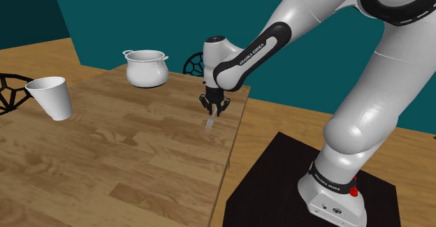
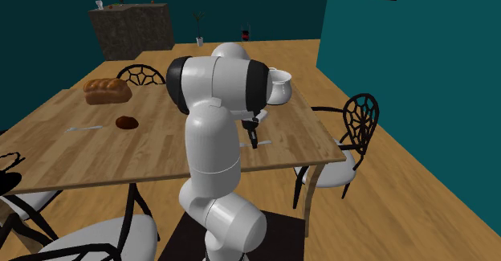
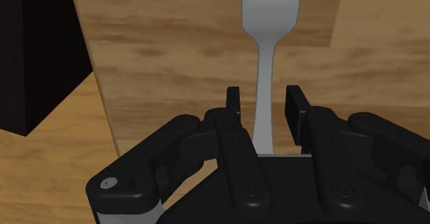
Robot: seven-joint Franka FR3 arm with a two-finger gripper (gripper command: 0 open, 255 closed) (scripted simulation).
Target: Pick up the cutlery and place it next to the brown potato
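A grey fork lies flat on the wooden table, near the table edge closest to the stand; it is also in the shoulder view. My gripper is low over the fork's handle, fingers open on either side with a small gap each way. It also shows from the shoulder and in the second exterior view. The brown potato sits far along the table toward the second exterior view's left.
A white pot stands behind the gripper, a white cup at the shoulder view's left. A bread loaf and another piece of cutlery lie near the potato. Chairs surround the table. The black stand is beside the edge.
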